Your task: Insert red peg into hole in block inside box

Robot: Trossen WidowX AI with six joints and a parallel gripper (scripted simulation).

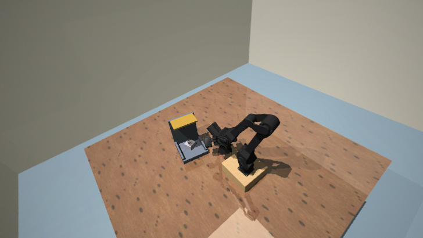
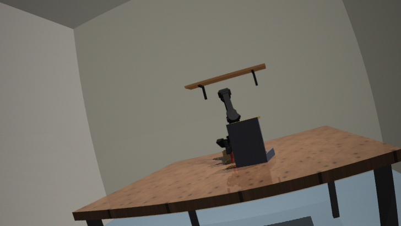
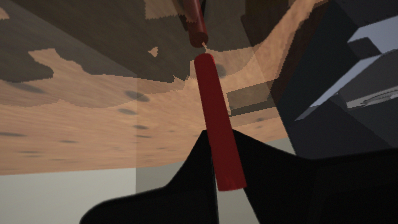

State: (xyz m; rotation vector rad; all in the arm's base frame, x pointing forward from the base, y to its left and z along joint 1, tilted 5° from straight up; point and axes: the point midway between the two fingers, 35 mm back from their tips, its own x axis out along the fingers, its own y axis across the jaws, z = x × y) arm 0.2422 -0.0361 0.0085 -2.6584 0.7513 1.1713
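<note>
The red peg [image 3: 219, 112] [image 2: 232, 157] is upright between the fingers, with a small gap between its lower end and its reflection in the table. My gripper [image 3: 215, 133] [image 2: 230, 152] is shut on the peg near its upper end, beside the box and outside it. In the top view the arm hides the peg. The grey-blue box [image 1: 196, 154] [image 2: 247, 143] [image 3: 320, 132] holds the light grey block [image 1: 190, 144] with its hole facing up; part of the block shows at the right of the wrist view. The yellow roof [image 1: 183, 121] sticks out above from the back wall.
The box's low side wall [image 1: 203, 145] stands between the gripper and the block. The arm's wooden base block [image 1: 244, 184] is near the box's front. A wall shelf [image 2: 227, 76] hangs behind the arm in the exterior view.
</note>
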